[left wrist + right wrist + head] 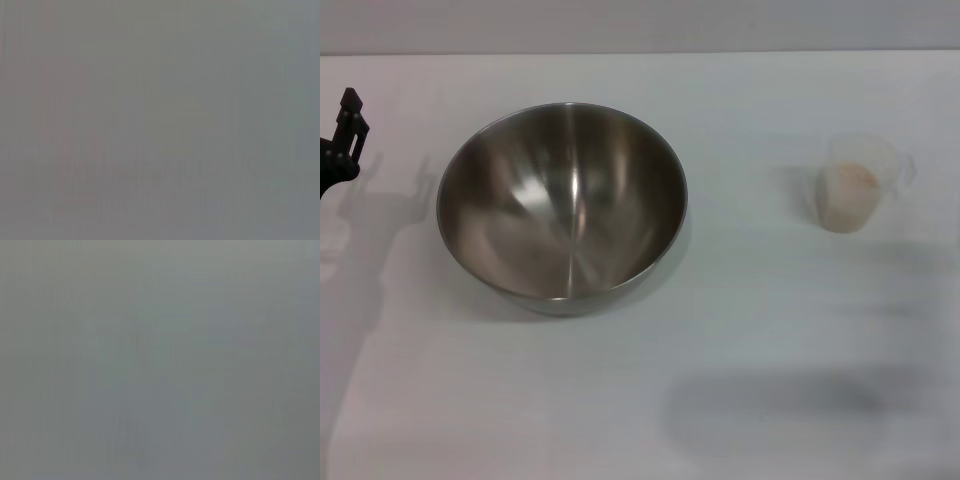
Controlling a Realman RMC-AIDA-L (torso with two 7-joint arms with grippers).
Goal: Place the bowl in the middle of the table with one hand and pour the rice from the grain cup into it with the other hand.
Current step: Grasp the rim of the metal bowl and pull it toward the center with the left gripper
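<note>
At the left edge of the head view, in the upper left of the frame, part of the left hand [344, 140] is seen as a dark shape reaching in over the counter [740, 380]. Only a small portion of it is shown, so how far it is open cannot be told, and nothing is seen to be held in it. It is kept apart from the bowl, with bare counter between them. The right hand is not shown in any view; both wrist views are filled with a flat grey field in which nothing can be made out.

Further right, the bowl [562, 205] is found left of centre in the frame, set upright on the counter with its mouth turned upward and its shiny brushed inside shown bare. Being round, it has no long axis to be named.

Well apart from it, in the upper right of the frame, the grain cup [858, 185] is stood upright, with its small handle apparently turned toward the right edge of the frame. The rice [848, 195] is seen through its clear wall as a pale beige mass. No brand, label or readable writing is seen on any item.
</note>
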